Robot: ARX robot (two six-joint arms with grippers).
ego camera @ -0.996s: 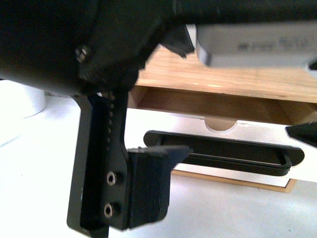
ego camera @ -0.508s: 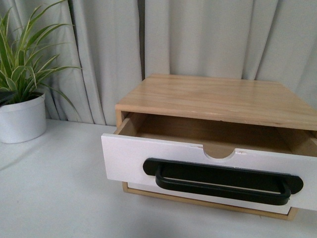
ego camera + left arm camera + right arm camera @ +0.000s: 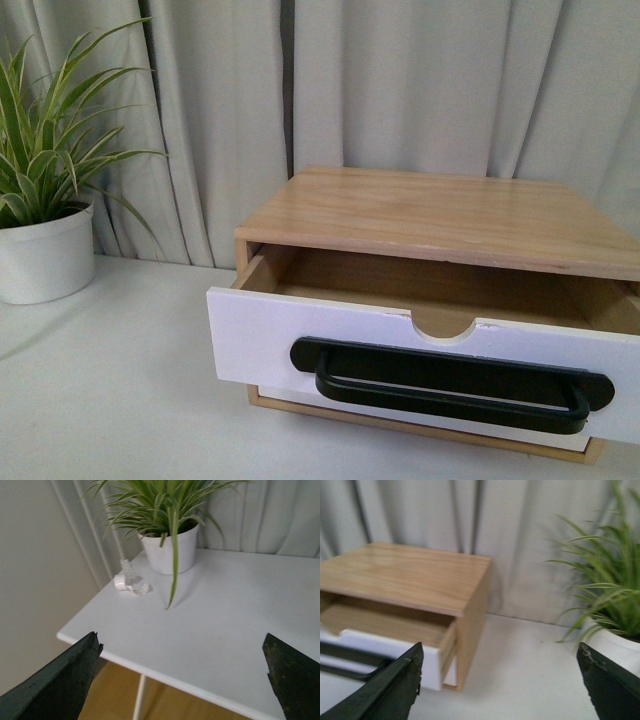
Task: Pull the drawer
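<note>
One drawer (image 3: 300,335), partly out of its wooden cabinet (image 3: 440,215), sits on the white surface (image 3: 110,400). Its rigid front looks light and should slide freely. Grasp point: the long black bar handle (image 3: 450,385), near its centre. Left gripper (image 3: 180,680) and right gripper (image 3: 497,685) both stand wide apart, holding nothing, clear of the drawer.

one drawer (image 3: 300,335), two potted plants (image 3: 45,215)
</note>
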